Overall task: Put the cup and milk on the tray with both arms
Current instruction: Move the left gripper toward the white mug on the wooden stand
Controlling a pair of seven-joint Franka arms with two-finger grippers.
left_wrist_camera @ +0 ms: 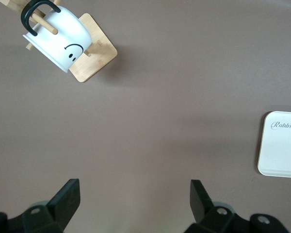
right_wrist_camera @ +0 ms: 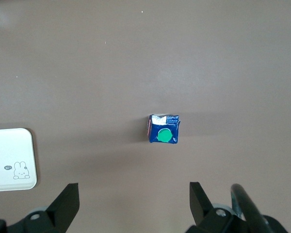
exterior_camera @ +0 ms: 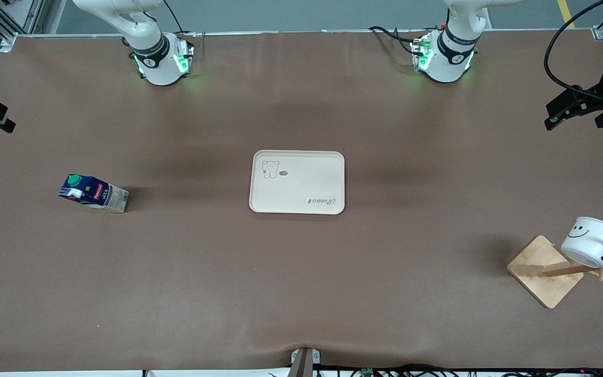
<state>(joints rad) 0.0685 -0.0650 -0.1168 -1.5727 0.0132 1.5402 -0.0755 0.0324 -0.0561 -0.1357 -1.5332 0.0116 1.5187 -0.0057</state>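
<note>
Both grippers, left gripper (left_wrist_camera: 135,199) and right gripper (right_wrist_camera: 134,201), gape empty; we risk toppling milk (exterior_camera: 93,193) or snagging rack-hung cup (exterior_camera: 592,241) lower right.

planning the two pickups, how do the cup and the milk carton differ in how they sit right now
The cup hangs tilted on a wooden rack at the left arm's end of the table; the milk carton stands directly on the table at the right arm's end. The cup is round and white with a black handle; the carton is boxy, dark blue, with a green cap. Both are off the tray, and neither is held by a gripper.
</note>
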